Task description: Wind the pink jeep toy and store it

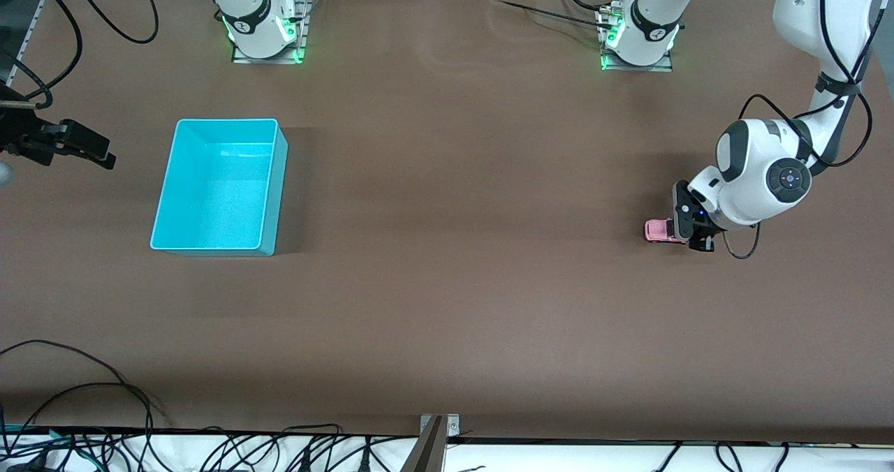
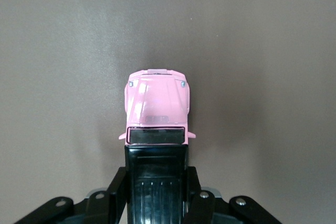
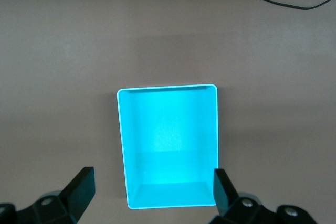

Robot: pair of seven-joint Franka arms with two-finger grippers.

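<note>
Counter (image 1: 447, 262) mostly bare. Cyan bin (image 1: 162, 215) centre-left of front view, empty. Right gripper (image 3: 152, 190) waits over it, fingers spread wide, empty. Left gripper (image 1: 688, 231) clamped on pink jeep toy (image 1: 655, 230), centre-right, wheels on counter (apparently). Step: winding. Next: drag back, let go.

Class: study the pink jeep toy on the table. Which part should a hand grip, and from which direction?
Grip the pink jeep toy across its flat side walls at the black roof, coming from above; the left hand already straddles it there. The bonnet tapers, so it is less secure.
</note>
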